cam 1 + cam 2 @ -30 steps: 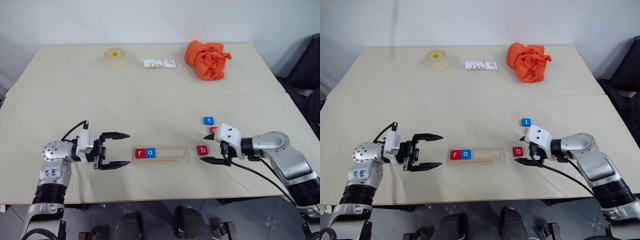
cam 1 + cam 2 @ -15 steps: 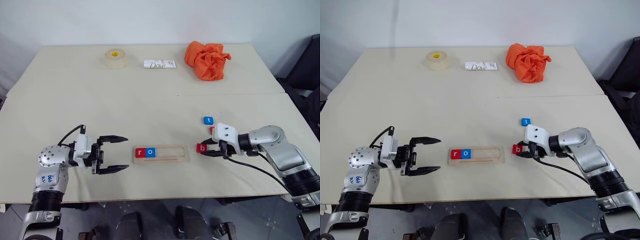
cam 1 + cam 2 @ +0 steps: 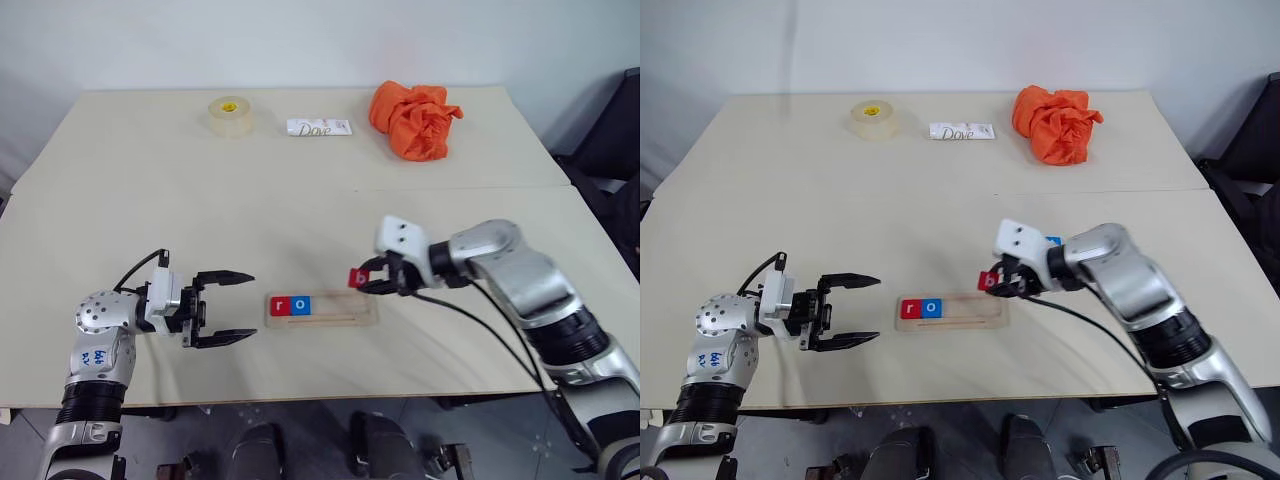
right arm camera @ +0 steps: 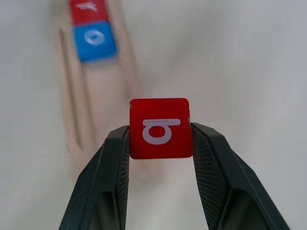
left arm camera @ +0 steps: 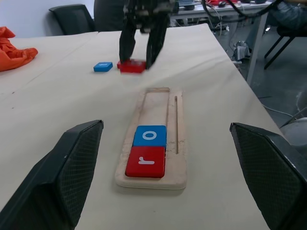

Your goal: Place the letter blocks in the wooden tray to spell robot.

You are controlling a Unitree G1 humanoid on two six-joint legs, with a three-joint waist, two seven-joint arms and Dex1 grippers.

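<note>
1. While the left gripper (image 3: 228, 307) sits just left of the wooden tray (image 3: 322, 308) with its fingers spread wide and nothing between them, the right gripper (image 3: 366, 281) has its fingers pinched on the red b block (image 3: 358, 279).
2. That b block is up off the surface, hanging just above the right end of the tray. In the right wrist view it's squeezed by its two side edges, white letter facing the camera (image 4: 160, 128).
3. Tray lies lengthwise, left to right, near the front edge of the surface (image 3: 150, 200). The red r block (image 3: 280, 305) sits at its left end and the blue o block (image 3: 301, 305) is touching it on the right, so "ro" so far. The rest of the tray to the right is bare wood.
4. The left wrist view catches a blue block (image 5: 103, 66) and a bit of another red block (image 5: 120, 64) lying on the surface beyond the tray, beside the right gripper.
5. Far side of the surface: roll of tape (image 3: 230, 115) on the left, white Dove bar (image 3: 319, 127) in the middle, crumpled orange cloth (image 3: 414, 119) on the right.
</note>
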